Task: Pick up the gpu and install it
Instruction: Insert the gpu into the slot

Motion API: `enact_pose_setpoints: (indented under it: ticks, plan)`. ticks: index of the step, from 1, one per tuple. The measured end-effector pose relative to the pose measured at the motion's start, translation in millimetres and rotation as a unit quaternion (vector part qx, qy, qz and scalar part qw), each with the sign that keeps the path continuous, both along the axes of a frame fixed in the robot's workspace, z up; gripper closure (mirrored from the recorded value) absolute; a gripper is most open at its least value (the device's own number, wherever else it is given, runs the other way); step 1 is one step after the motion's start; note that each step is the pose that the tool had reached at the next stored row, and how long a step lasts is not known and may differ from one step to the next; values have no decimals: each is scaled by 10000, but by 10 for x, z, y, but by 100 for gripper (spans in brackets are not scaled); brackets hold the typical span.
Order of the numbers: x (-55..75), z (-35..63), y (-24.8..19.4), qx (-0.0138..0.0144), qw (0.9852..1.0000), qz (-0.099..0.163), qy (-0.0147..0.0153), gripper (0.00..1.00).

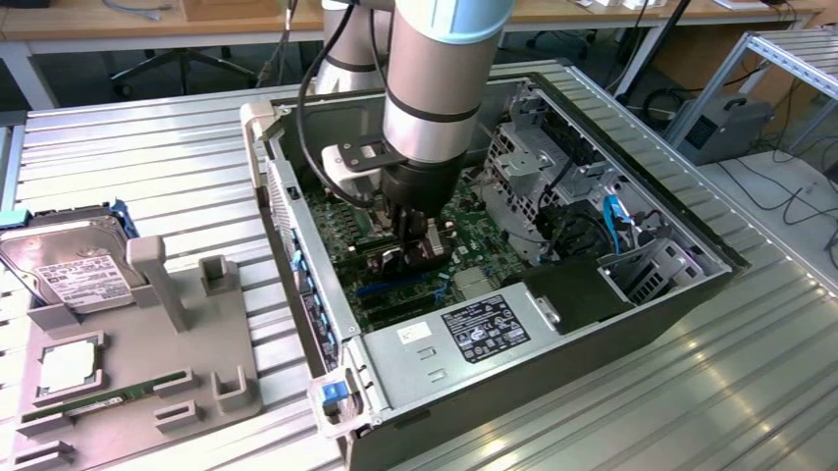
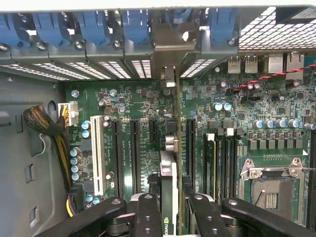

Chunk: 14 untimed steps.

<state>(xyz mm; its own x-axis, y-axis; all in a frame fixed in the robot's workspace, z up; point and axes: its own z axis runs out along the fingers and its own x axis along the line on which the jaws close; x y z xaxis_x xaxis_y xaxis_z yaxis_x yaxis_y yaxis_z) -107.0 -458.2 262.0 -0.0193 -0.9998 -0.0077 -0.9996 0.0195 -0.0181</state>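
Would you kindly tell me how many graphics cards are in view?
1. The gpu stands on edge between the shut jaws of the gripper, over the motherboard's slots, its bracket at the case's rear wall. Another could be hidden behind the arm in the exterior view.

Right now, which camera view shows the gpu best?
The wrist view: the gpu stands edge-on between the tool's fingers, its bracket at the rear slot openings. In the exterior view, the arm and tool hide most of it inside the case.
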Motion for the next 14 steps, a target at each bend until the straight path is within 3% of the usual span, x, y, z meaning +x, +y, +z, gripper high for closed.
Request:
enact_pose_setpoints:
  ticks: [14]
  plan:
    - [-3,-29,3,13,10000,50,1,73]
